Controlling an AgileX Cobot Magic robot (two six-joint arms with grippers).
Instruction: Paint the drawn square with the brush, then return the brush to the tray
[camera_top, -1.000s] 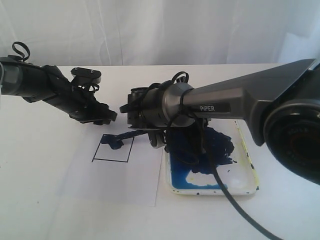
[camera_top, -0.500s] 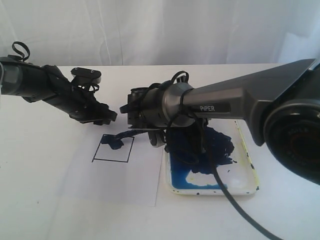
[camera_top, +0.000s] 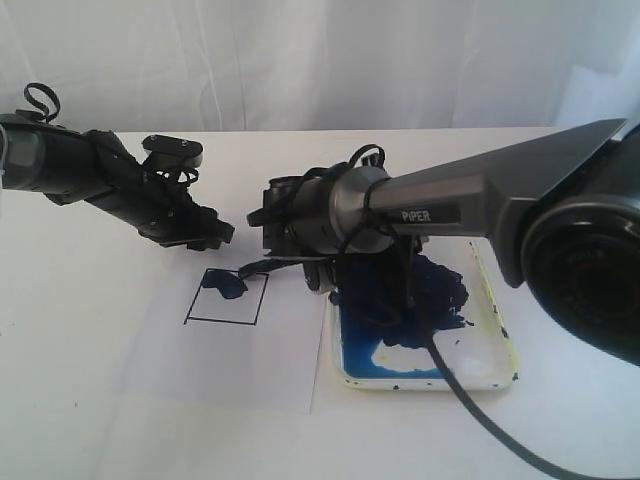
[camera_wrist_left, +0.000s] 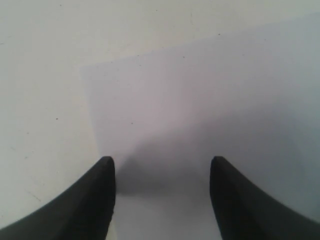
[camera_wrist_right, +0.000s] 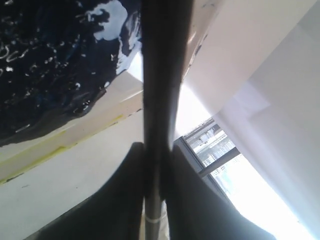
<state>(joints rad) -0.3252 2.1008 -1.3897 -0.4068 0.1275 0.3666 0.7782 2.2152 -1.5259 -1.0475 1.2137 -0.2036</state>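
Note:
The drawn square (camera_top: 225, 303) on the white paper sheet (camera_top: 240, 360) has a dark blue blotch in its upper part. My right gripper (camera_top: 312, 272) is shut on the brush (camera_top: 265, 267), which slants left with its tip at that blotch. In the right wrist view the black brush (camera_wrist_right: 162, 75) runs between the shut fingers of the right gripper (camera_wrist_right: 157, 150). Behind it lies the tray (camera_wrist_right: 65, 145), smeared with blue paint. The tray (camera_top: 500, 335) sits right of the sheet. My left gripper (camera_top: 215, 235) is open just beyond the square, and in its wrist view the left gripper (camera_wrist_left: 161, 165) is empty over the sheet (camera_wrist_left: 200, 100).
The sheet's edge nearly meets the tray's left rim. The right arm's long grey link (camera_top: 480, 195) and its cable (camera_top: 470, 405) cross over the tray. A white curtain (camera_top: 320, 60) hangs behind the table.
My right wrist has shifted slightly to the right, and the brush tip stays at the blotch. The left arm has not moved.

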